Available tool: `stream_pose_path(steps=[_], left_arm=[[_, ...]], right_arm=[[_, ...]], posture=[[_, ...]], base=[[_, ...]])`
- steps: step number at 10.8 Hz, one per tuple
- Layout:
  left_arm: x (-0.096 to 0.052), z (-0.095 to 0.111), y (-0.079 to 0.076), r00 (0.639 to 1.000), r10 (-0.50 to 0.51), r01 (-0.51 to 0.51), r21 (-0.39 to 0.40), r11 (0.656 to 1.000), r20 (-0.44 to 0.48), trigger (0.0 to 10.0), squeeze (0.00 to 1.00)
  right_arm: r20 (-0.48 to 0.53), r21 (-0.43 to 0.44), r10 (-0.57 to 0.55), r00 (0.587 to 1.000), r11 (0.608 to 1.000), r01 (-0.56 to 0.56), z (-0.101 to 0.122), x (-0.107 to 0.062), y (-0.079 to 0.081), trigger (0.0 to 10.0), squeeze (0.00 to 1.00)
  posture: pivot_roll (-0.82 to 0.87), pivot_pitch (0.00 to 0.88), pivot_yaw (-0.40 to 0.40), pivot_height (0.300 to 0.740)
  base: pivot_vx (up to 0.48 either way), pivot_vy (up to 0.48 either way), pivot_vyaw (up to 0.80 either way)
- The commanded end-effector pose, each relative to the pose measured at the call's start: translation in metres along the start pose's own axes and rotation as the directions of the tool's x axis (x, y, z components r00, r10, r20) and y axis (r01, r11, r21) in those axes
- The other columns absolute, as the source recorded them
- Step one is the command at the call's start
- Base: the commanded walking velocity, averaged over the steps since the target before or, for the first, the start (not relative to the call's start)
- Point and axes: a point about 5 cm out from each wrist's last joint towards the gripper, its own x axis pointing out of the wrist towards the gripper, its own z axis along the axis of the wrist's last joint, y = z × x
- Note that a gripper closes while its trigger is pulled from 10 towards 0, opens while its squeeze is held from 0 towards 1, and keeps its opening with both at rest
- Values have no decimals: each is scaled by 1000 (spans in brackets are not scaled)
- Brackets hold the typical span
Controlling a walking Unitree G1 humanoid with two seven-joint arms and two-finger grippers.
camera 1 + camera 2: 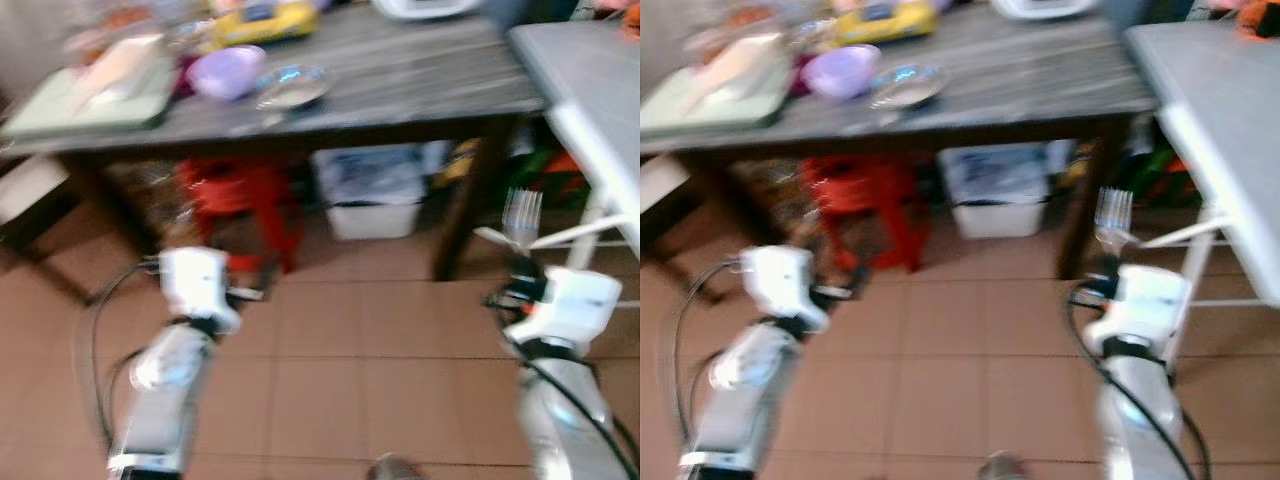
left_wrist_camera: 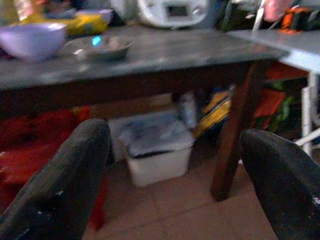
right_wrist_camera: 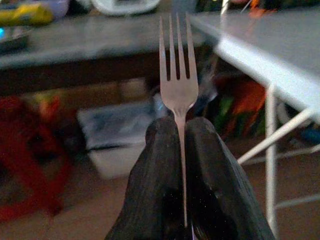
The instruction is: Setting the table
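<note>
A silver fork (image 3: 177,85) stands tines up, and my right gripper (image 3: 181,122) is shut on its handle. In the eye views this fork (image 1: 522,218) is a little above table-top height, in front of a leg of the dark wooden table (image 1: 420,75) and beside the pale grey table (image 1: 590,80) on the right. My left gripper (image 2: 175,150) is open and holds nothing; it is high over the tiled floor and faces the dark table. On that table are a purple bowl (image 1: 227,72) and a metal plate (image 1: 292,86). The views are blurred.
A green tray (image 1: 90,100) and a yellow object (image 1: 265,20) lie on the dark table's left part. Under it stand a red stool (image 1: 245,200) and a white bin (image 1: 372,190). The pale table's white legs (image 1: 595,225) are close to my right arm.
</note>
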Motion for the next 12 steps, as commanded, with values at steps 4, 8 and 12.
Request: stream_pose_path(steps=[4, 8, 12], left_arm=[[-5, 2, 11, 999, 36, -36, 16, 999, -17, 10000, 0], [0, 3, 7, 1000, 27, -27, 3, 1000, -15, 10000, 0], [1, 3, 4, 1000, 15, -15, 2, 1000, -18, 10000, 0]], right_arm=[[16, 19, 27, 1000, 999, -27, 3, -1, 10, 10000, 0], [36, -20, 52, 998, 998, -52, 6, 1, 13, 10000, 0], [36, -17, 49, 998, 999, -49, 6, 2, 13, 10000, 0]], posture=[[-172, 176, 92, 740], [-177, 178, 94, 740], [-177, 182, 90, 740]], base=[[277, 0, -280], [281, 0, 497], [281, 0, 195]])
